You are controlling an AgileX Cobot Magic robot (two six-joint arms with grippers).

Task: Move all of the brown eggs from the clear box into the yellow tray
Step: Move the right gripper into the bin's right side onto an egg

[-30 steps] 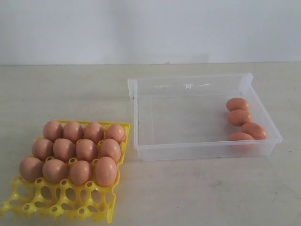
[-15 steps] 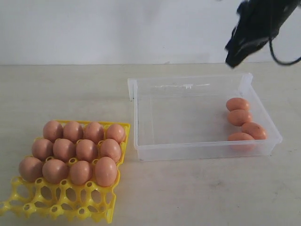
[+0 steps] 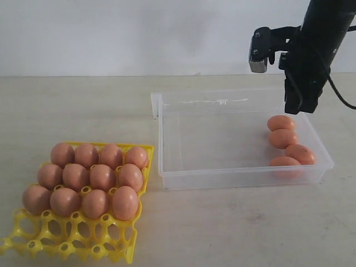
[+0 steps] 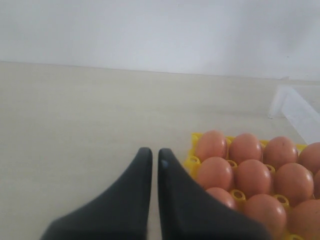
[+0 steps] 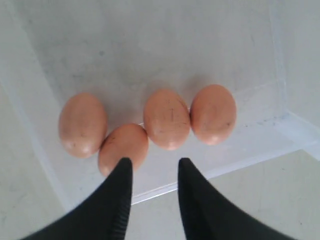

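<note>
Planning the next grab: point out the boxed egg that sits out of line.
The egg closest to the box's right wall; the other three form a row beside it.

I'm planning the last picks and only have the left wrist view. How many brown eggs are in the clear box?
Observer: Four brown eggs lie in the clear box, clustered at its right end in the exterior view.
Operator: Where's the right gripper?
Observer: The right gripper hangs open above those eggs, holding nothing.
Operator: Any free cups?
Observer: In the yellow tray, the row nearest the exterior camera is empty; the others are full.
</note>
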